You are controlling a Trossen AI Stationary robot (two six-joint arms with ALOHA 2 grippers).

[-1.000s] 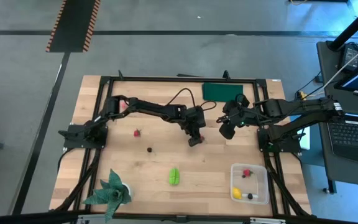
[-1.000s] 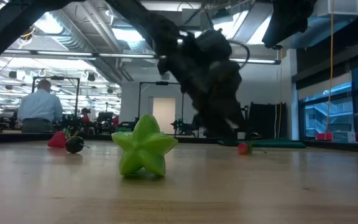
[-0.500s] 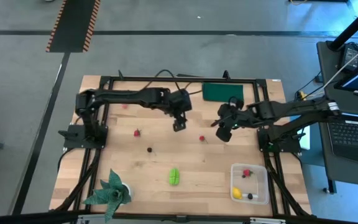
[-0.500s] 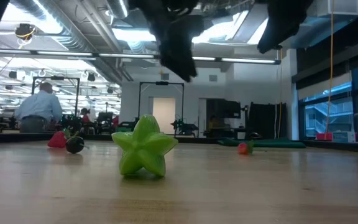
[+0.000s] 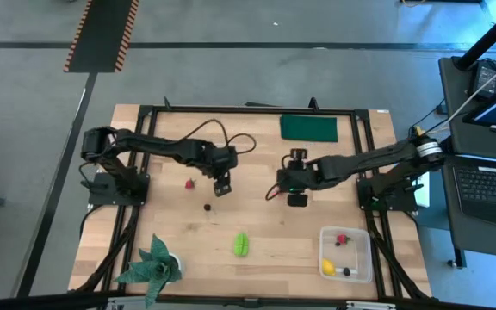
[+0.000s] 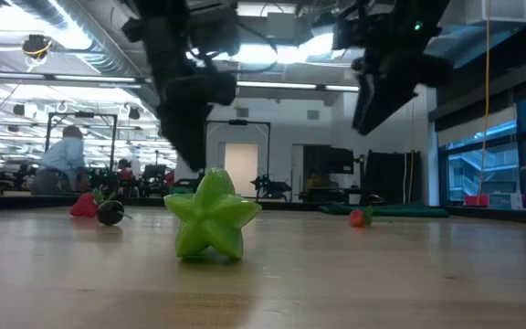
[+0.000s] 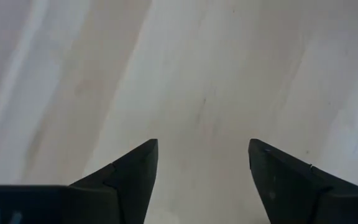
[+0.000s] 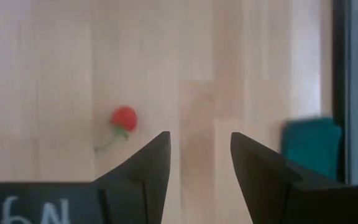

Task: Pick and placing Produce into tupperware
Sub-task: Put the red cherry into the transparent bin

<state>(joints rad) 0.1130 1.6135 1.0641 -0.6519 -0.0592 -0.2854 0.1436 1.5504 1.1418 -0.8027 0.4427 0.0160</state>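
Inside tupperware [image 5: 366, 244], 3 fruits, 5 outside

— What's on the bench [image 5: 145, 220] seen from above?

— The left claw [image 5: 221, 189] hangs mid-bench, just right of a red berry [image 5: 189, 183] and beyond a dark berry [image 5: 207, 207]. The right claw [image 5: 297, 200] sits right of centre; its fingers are too small to read.

— And the tupperware [image 5: 366, 255]?

— Near right corner, holding a yellow piece [image 5: 327, 268], a red berry and something dark. The green ridged fruit [image 5: 242, 244] lies near centre, a potted plant [image 5: 153, 265] at the near left, a dark green rectangle [image 5: 308, 127] at the far edge.
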